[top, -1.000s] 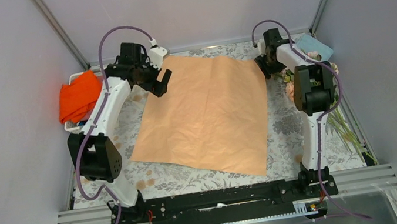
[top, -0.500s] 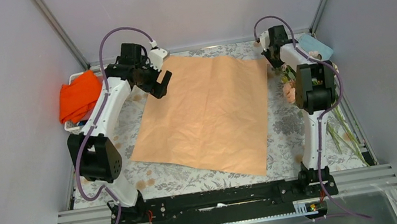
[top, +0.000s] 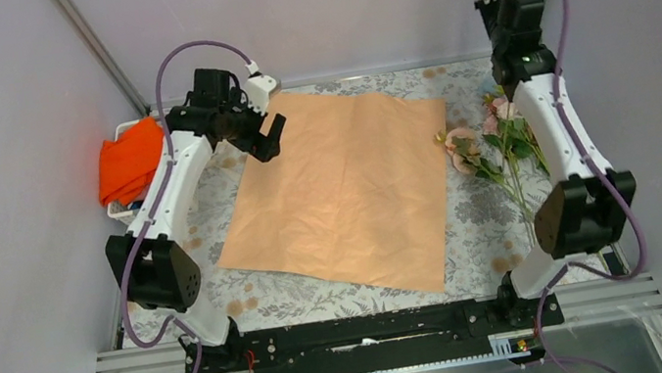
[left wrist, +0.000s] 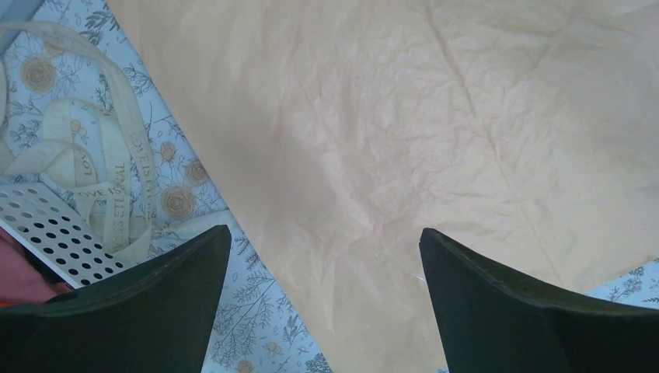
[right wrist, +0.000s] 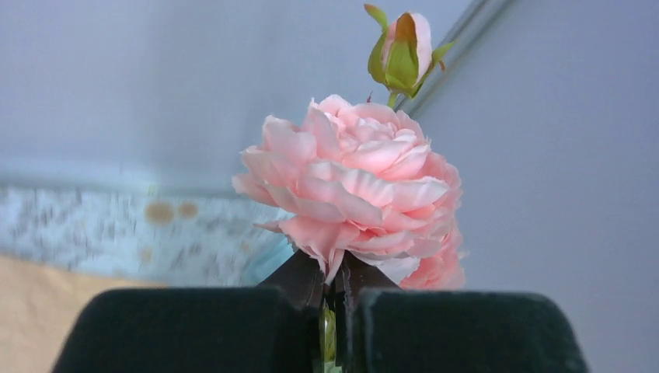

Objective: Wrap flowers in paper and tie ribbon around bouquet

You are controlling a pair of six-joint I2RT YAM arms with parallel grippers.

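**Change noted:** the right arm (top: 550, 119) is no longer low at the far right corner of the paper (top: 348, 194). It now stands raised high at the far right of the enclosure. The right jaws, part open a second ago, are pressed together on a green stem just under a pink bloom. The wrist view shows that bloom and a bud standing above them against the wall. The flowers (top: 462, 141) have shifted too. In the top view the bunch sits just right of the paper's right edge, nearer the paper than before, with stems trailing toward the near side. Whether the stem ends rest on the counter (top: 480, 214) cannot be told.

**Unchanged:** the paper lies flat, peach face up. The left jaws stay spread wide over its far left corner, holding nothing. The ribbon (left wrist: 85, 155) lies loose on the counter just left of the paper.

**Assessment:** the pick appears made, and carrying the flowers onto the paper is the step in hand. Wrapping and tying are not yet begun. A grip so close under the bloom may let the long stems swing.
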